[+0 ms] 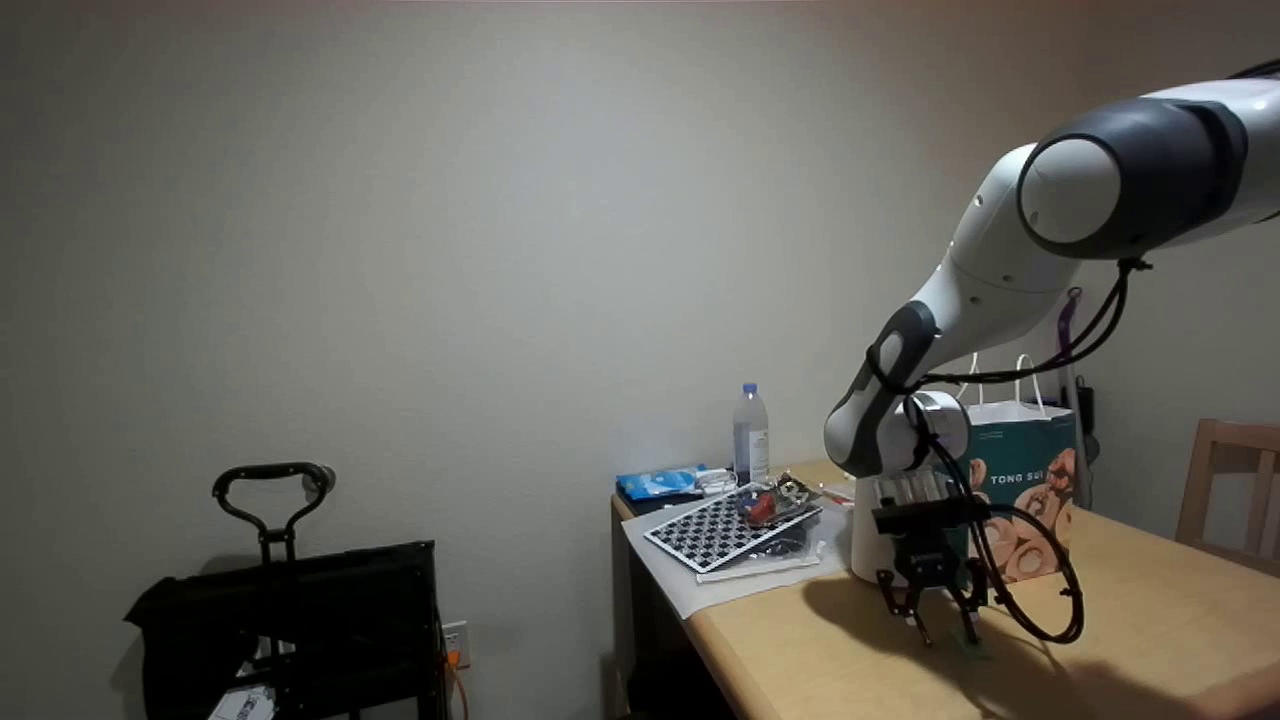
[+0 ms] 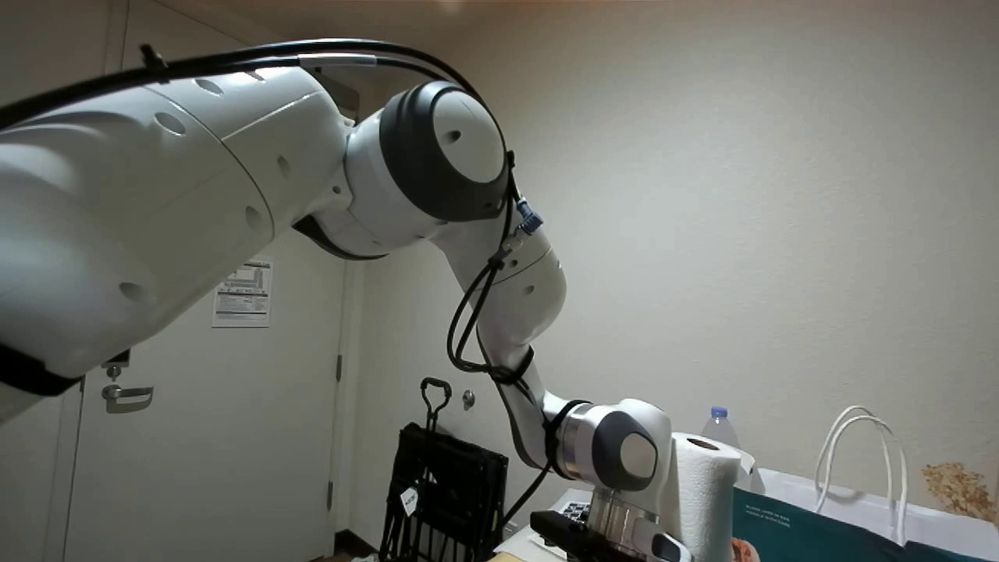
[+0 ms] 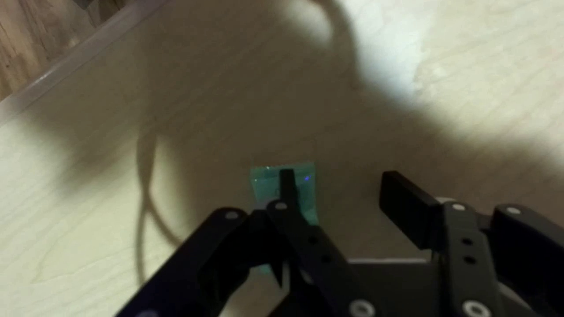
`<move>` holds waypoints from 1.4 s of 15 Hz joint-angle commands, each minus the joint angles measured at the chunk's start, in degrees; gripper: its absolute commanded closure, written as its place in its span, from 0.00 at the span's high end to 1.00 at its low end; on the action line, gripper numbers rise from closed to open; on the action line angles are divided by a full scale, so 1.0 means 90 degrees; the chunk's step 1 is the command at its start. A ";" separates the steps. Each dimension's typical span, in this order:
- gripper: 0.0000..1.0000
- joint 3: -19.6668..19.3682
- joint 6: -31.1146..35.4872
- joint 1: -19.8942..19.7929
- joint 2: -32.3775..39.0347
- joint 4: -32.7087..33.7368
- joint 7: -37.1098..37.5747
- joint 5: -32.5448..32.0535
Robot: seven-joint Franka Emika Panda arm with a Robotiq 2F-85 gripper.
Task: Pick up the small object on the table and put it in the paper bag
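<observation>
Small obj. = flat teal packet (image 3: 308,196), see-through w/ a few glints; it lies on the worktop (image 1: 1150,590), part-hidden by the tool (image 3: 339,184) in wrist view. Tool state: jaws stand well apart, nothing held. The jaw at left overlaps the packet from above, so the packet's off-centre to the gap; we can't tell if jaw & packet touch.

Handling (our est.): v. light, thin, bendy plastic, prob. slippery; not fragile, but apt to crumple or skid. We'd straddle it & pinch across the narrow width, abt mid-length, tips right down at the worktop b/c there's prob. little height to grip. May cling on release. Contents, if any: can't tell.

Surface: pale wood grain, looks smooth & hard; packet lies in shade, so its edges read poorly. Target paper bag (image 1: 1022,480) stands upright, beyond & right of the tool in an exterior view. Paper roll (image 2: 706,499) just beside it, to its left in both exterior views. Far left, same worktop: checkered board (image 1: 708,535), clear bottle (image 1: 750,435).

Room: plain pale wall (image 1: 450,250); black cart (image 1: 300,620) left of the worktop; wooden chair (image 1: 1240,437) at right; door (image 2: 226,429) w/ posted notice (image 2: 243,300) in an exterior view.
</observation>
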 commanded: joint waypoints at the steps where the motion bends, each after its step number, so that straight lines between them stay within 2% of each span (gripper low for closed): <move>1: 0.86 -0.0032 -0.0009 0.0012 0.0016 0.0024 -0.0017 0.0016; 3: 0.98 -0.0052 0.0025 -0.0006 -0.0127 -0.0164 -0.0023 0.0049; 4: 1.00 -0.0060 0.0069 -0.0008 -0.0158 -0.0219 -0.0022 0.0057; 12: 1.00 0.0017 0.0318 -0.0283 0.0257 -0.0019 -0.0271 0.0253; 13: 0.97 0.0047 0.0376 -0.0328 0.0368 0.0073 -0.0340 0.0272; 14: 0.79 0.0104 0.0412 -0.0399 0.0450 0.0143 -0.0454 0.0325; 18: 0.59 0.0265 0.0335 -0.0646 0.0701 0.0400 -0.0905 0.0458; 21: 0.36 0.0324 0.0344 -0.0701 0.0706 0.0444 -0.1085 0.0528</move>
